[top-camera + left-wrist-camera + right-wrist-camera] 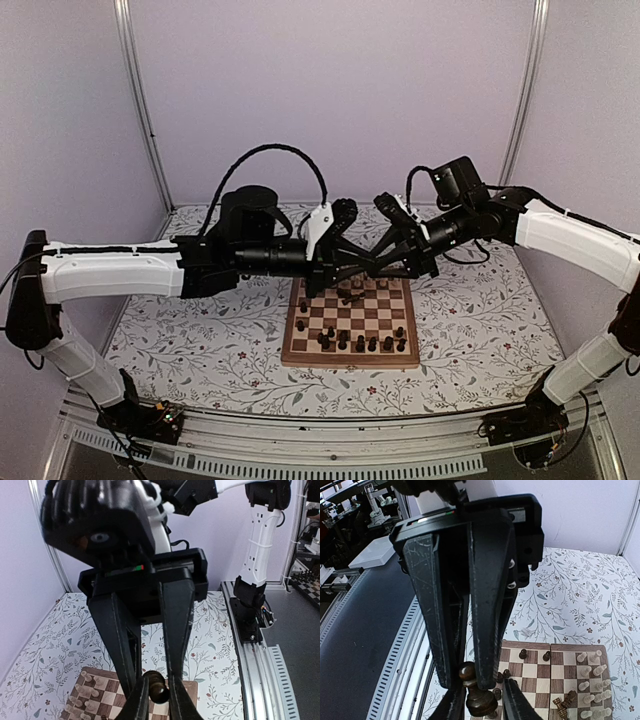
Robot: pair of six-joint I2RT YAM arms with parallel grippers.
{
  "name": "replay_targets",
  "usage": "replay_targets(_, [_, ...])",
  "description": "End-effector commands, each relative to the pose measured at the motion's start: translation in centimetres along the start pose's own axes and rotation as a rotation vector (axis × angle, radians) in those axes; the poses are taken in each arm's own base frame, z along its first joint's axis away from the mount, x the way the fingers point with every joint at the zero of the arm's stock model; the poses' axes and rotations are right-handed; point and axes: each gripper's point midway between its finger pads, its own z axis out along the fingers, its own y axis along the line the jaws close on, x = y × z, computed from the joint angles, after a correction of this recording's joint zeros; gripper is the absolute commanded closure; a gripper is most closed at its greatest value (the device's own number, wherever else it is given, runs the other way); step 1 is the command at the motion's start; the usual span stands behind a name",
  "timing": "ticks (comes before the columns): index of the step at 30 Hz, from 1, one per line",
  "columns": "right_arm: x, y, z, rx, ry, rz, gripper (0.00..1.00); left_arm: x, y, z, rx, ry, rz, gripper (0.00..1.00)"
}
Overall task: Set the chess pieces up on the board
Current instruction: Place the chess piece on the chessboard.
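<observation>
One floral-patterned white table (200,350) carries everything. Over it the white-and-black left arm (110,270) and right arm (570,235) reach inward and meet in the air above the far edge of the square wooden chessboard (350,362) of dark and tan squares, which lies flat mid-table. The left gripper (153,685) has narrow jaws pinching a dark brown turned wooden chess piece (160,689) above the board. The right gripper (465,680) closely flanks that same piece's rounded head; whether it grips I cannot tell. Other dark pieces (345,342) stand scattered on the near rows, and pale cream pieces (590,672) crowd the far end.
</observation>
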Motion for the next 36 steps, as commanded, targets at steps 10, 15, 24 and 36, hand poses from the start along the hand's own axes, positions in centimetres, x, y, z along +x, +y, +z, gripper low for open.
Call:
replay_targets(10, [3.7,-1.9,-4.1,0.219,0.117,0.001,0.52,3.1,3.1,1.7,-0.039,0.204,-0.090,0.86])
replay_targets(15, [7.4,-3.2,-8.2,0.336,0.134,0.064,0.50,6.0,3.4,3.1,-0.002,0.354,-0.117,0.86])
replay_targets(24, [11.8,-7.8,-14.5,0.594,0.098,0.230,0.50,13.7,1.8,6.2,0.116,0.653,-0.184,0.88])
replay_targets(36, [13.2,-8.0,-14.2,0.595,0.117,0.256,0.49,19.4,0.8,9.8,0.162,0.776,-0.217,0.88])
